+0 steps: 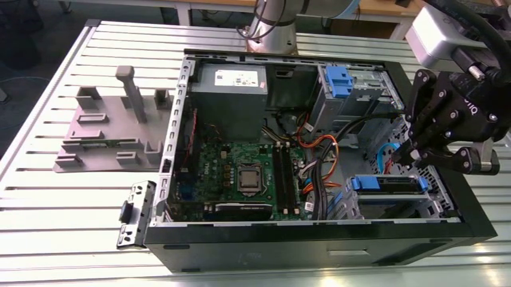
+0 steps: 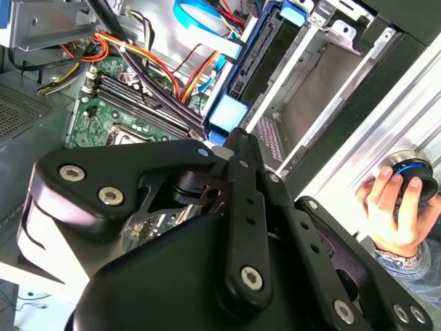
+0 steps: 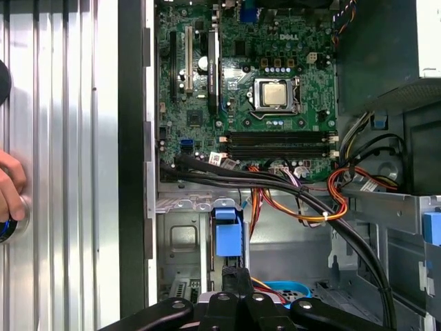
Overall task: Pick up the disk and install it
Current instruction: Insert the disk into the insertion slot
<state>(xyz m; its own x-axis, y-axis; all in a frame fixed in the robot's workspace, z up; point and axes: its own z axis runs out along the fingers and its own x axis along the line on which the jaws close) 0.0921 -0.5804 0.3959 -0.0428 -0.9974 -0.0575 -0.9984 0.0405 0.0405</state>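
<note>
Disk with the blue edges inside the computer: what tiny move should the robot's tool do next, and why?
Probably a gentle, short press on the blue end of the disk. The disk already lies in the bay at the corner of the case, and the tool points right at its blue bracket. Whether they touch, or the disk is fully in, I cannot tell.

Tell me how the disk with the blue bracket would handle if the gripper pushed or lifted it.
The disk looks like a flat metal slab, so probably stiff and fairly heavy for its size. Its blue plastic bracket likely flexes somewhat under a squeeze. It stands on edge in the metal bay, so a push should slide it along, not tip it.
</note>
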